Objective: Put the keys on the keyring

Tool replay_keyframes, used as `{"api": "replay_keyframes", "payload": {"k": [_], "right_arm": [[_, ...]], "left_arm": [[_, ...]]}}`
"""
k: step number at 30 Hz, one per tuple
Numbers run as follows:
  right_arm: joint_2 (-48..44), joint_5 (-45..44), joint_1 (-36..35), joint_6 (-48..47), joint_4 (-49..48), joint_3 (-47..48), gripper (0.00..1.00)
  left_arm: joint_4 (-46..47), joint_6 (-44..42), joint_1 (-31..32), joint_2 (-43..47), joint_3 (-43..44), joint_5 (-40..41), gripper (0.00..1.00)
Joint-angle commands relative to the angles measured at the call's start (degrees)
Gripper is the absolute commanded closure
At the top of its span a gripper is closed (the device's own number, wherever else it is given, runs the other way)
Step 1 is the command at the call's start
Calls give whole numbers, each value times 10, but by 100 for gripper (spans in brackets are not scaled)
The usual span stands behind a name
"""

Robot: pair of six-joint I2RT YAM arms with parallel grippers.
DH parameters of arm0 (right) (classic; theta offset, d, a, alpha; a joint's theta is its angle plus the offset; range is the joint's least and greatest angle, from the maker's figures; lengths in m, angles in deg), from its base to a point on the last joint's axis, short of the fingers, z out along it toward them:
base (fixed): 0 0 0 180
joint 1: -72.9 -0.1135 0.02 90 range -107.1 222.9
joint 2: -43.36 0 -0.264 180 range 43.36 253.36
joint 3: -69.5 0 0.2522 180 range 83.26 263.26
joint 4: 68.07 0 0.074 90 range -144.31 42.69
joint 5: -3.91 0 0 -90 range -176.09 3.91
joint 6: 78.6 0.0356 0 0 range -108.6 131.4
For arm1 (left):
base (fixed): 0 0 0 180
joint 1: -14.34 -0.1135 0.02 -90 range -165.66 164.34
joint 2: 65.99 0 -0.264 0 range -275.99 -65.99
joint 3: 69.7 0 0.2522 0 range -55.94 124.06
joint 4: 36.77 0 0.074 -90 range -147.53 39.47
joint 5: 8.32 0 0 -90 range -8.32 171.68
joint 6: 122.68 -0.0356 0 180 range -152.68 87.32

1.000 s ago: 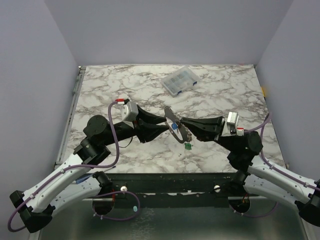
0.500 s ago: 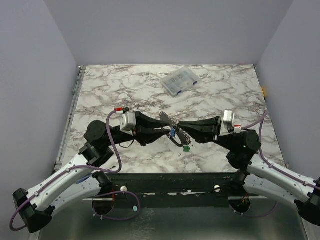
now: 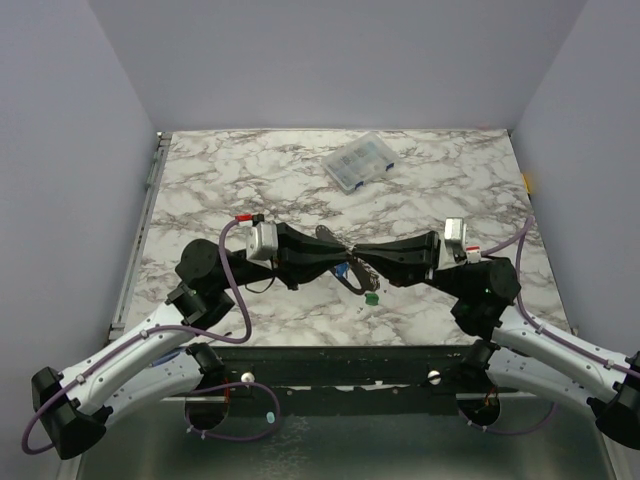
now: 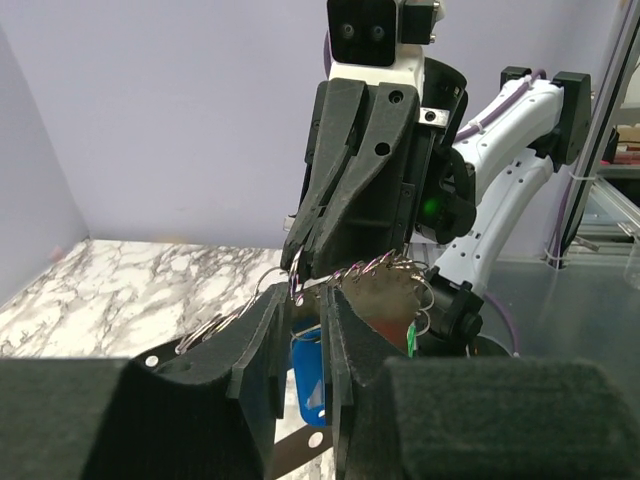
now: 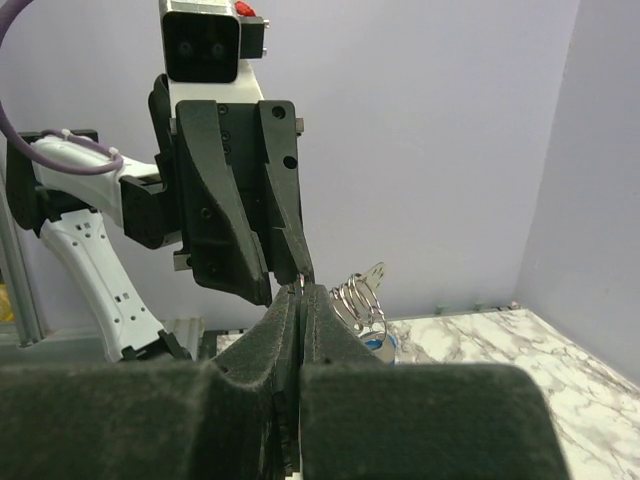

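Fingers of the left gripper (image 3: 338, 257) and right gripper (image 3: 362, 250) meet tip to tip over the tabletop's (image 3: 200, 180) middle. The keyring (image 3: 327, 236) sits between them, raised off the marble, I judge so that a key can be worked along its wire. From above I count one blue key (image 3: 343, 270) under the tips, one green key (image 3: 372, 297) closer to the near edge, and one box (image 3: 358, 162) by the far edge. From the left wrist, the left fingers (image 4: 262, 350) stand slightly apart with the blue key's head in the gap; whether they pinch it I cannot tell. Opposite, the right gripper's tips are closed on the keyring's coil, and the green key hangs just beyond. From the right wrist, the right fingers (image 5: 285, 340) press together, steadying the keyring, whose loops show just beside the tips.
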Motion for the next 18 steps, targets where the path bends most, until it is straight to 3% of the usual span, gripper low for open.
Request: {"api": "replay_keyframes", "payload": {"k": [1,5,11,18], "right_arm": [[0,14,1,9,-30,24,99],[3,19,1,12,-31,26,99],[4,23,1,18,-37,26,99],[-8,14,1,9,-27,22,99]], "left_arm": [[15,2,5,-4,-12,-7,74],[17,2,8,-9,-11,2,71],[18,-5,10,-12,-14,21,59],[18,-19,10,20,-23,68,58]]}}
